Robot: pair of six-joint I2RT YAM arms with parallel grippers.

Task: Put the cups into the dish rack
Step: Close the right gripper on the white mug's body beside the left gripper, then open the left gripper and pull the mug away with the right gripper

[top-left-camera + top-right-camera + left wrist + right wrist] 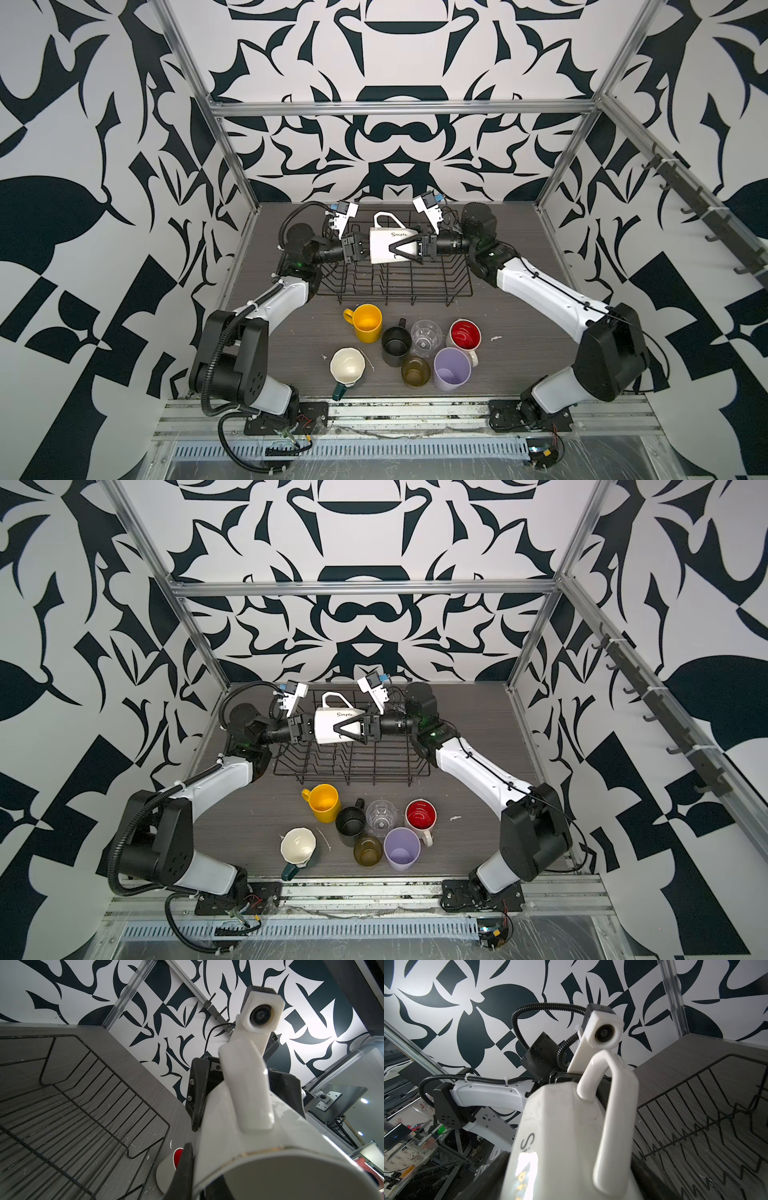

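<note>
Left gripper (362,251) clamps the sideways white mug (380,243) over the dish rack (440,286); right gripper (394,249) straddles it, grip unclear.

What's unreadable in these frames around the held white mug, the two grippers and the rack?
- Right gripper: in both top views one finger lies over the white ceramic mug with angular handle; the mug hides the other, so contact is unclear.
- Left gripper: left wrist view shows one finger beside the mug; the mug hides the tip of the other, inside its opening.
- Black wire dish rack: in both top views, mug and grippers cover its far middle.
</note>
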